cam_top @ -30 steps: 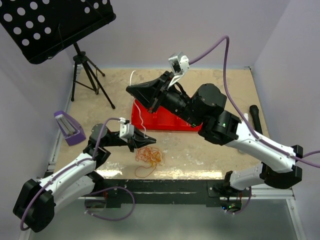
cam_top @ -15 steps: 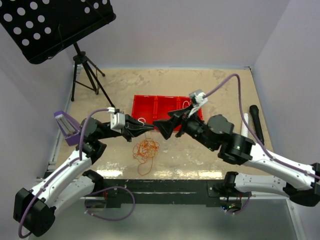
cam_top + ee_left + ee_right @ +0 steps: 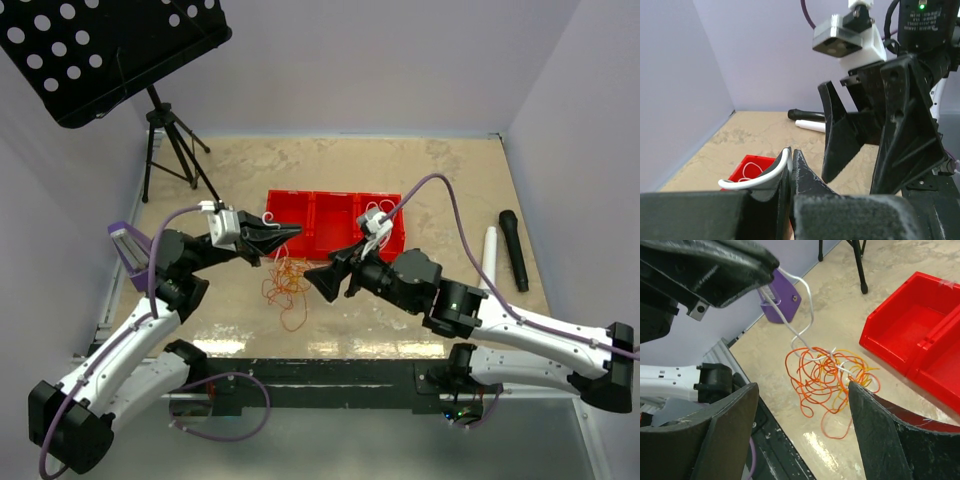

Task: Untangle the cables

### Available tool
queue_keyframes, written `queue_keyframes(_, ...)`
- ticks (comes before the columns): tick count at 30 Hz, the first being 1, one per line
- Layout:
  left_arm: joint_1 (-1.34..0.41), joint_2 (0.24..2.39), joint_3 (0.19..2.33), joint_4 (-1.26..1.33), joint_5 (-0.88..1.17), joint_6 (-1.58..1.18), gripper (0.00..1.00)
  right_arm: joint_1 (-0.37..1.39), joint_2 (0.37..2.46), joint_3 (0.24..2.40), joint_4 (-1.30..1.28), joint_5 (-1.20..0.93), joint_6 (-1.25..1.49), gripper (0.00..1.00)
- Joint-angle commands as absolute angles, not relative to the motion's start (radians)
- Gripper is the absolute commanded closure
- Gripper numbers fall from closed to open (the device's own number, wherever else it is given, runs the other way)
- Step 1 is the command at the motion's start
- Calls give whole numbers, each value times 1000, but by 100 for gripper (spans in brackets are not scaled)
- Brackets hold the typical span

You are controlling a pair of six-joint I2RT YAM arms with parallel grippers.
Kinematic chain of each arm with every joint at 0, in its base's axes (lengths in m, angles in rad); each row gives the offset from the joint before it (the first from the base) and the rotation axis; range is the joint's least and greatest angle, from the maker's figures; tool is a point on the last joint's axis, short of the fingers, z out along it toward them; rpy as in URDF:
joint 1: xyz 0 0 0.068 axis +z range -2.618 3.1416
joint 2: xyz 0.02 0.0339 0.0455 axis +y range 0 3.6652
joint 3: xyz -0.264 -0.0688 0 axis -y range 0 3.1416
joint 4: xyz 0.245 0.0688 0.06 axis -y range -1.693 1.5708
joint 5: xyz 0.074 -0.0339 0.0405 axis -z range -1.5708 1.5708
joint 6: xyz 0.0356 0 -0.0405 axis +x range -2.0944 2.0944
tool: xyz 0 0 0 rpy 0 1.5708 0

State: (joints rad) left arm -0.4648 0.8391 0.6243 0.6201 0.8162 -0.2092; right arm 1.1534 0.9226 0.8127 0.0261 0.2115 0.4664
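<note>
Several orange cords (image 3: 827,375) lie tangled on the table (image 3: 450,180) before the red bin (image 3: 335,215); a white cord (image 3: 811,305) rises from them into the left gripper's (image 3: 288,233) pinched fingers. Beside the tangle, the right gripper (image 3: 318,280) gapes wide, empty.

Pale lavender walls (image 3: 400,60) on three sides, mottled beige tabletop (image 3: 450,170), black perforated music stand (image 3: 110,50) on tripod far left.
</note>
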Motion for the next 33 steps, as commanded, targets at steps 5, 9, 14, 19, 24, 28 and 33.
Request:
queue_keyframes(5,-454,842,695,655,793,-190,100,1241,1063,885,216,296,394,30)
queue_keyframes(9,-454,836,698,649,802,-198,100,1250,1129,922,256,377,387,42)
queue_keyframes(14,-454,827,706,647,821,-216,100,1258,1192,953,270,480,387,56)
queue_keyframes(19,-454,822,712,655,848,-250,100,1270,1250,982,275,548,380,58)
queue_keyframes(24,-454,819,727,658,862,-275,100,1276,1288,989,285,572,382,62)
queue_keyframes(28,-454,818,750,670,879,-313,100,1278,1321,982,296,589,406,62)
queue_keyframes(33,-454,821,807,654,893,-340,100,1278,1351,940,307,571,459,64)
